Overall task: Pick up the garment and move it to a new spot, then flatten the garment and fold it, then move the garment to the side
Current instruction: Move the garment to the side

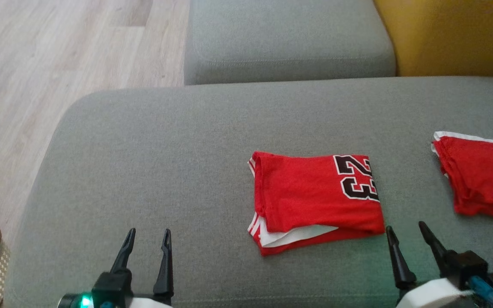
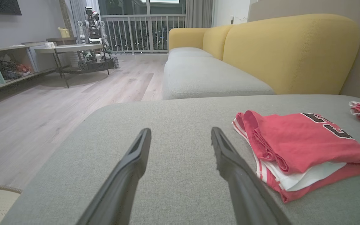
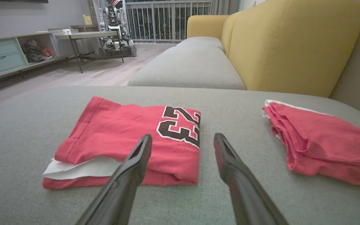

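Surface: grey sofa cushion [image 1: 144,171] is carrying the work, with wood floor [image 1: 37,85] lying beyond its 9 o'clock edge.
Garment: folded red jersey [image 1: 310,192] is lying flat, right of centre on the cushion. A white inner layer [image 1: 298,234] is poking out at its 6 o'clock edge.
Neighbour: second red garment [image 1: 482,179] is lying at 3 o'clock of the jersey, well apart.
Left gripper [image 1: 149,231]: hovering at 8 o'clock of the jersey, well apart, fingers spread, grasping nothing.
Right gripper [image 1: 405,226]: hovering near the jersey's 5 o'clock corner, fingers spread, grasping nothing.
Stage (judged): folding is looking complete; the move to the side is remaining.
Risk, partial pinch: fingers catching only the top layer would be peeling the fold open.
Risk, loose layer: the white layer would be sliding out during a one-sided lift.
Risk, placement: a carry toward 3 o'clock would be crowding the second garment.
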Robot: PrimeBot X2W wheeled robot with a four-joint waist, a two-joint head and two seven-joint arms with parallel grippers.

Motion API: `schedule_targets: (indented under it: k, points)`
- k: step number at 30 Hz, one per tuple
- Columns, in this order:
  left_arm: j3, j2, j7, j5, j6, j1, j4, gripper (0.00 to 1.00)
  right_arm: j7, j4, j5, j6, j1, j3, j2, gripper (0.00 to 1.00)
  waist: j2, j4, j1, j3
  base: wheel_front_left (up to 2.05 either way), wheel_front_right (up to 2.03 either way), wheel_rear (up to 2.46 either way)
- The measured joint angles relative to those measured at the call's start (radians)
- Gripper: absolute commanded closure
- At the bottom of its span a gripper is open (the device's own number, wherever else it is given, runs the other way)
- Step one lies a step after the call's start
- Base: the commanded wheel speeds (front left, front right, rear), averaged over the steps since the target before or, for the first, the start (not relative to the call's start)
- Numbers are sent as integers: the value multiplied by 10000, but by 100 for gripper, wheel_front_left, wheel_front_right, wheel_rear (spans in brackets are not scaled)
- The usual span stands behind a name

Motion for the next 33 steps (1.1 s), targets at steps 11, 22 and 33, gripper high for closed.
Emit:
schedule_targets:
  k: [11, 22, 33]
  points:
    - [109, -282, 0, 192, -562, -157, 127, 0, 474, 3258, 1020, 0, -2914, -493, -44, 0, 0, 210, 0, 856, 0, 0, 0]
    - [127, -522, 0, 194, -1049, -1183, 198, 0, 2554, 6000, 1634, 0, -5885, -813, -606, 0, 0, 482, 0, 2343, 0, 0, 0]
    - [297, -598, 0, 263, -1137, -1446, 203, 0, 3741, 7079, 1377, 2, -6680, -802, -529, 100, 0, 306, 0, 2318, 0, 0, 0]
